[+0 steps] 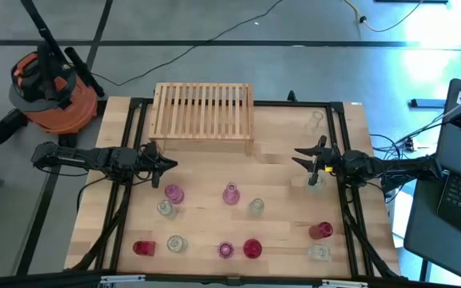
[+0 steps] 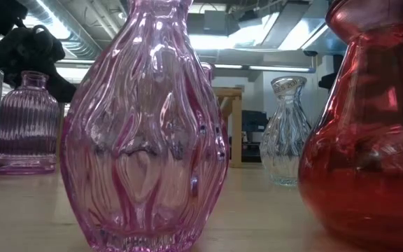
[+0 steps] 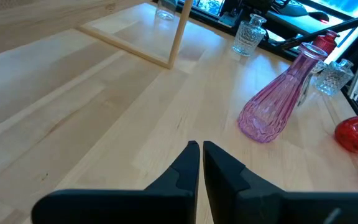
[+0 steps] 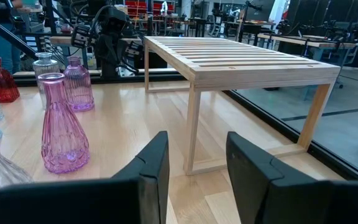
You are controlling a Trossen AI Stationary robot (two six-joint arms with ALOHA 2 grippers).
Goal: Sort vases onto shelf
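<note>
Jaws of my left gripper [image 1: 169, 164] are pressed together and hold nothing; they hover above the table [image 1: 286, 180] near the shelf's front left corner. Jaws of my right gripper [image 1: 302, 154] are spread and unloaded, near the front right corner of the shelf [image 1: 204, 112]. No vase stands on the slatted top. The vases stand on the table in front of both grippers: a tall pink vase [image 1: 230, 194] sits centrally, and a red vase [image 1: 320, 231] stands toward the right side.
</note>
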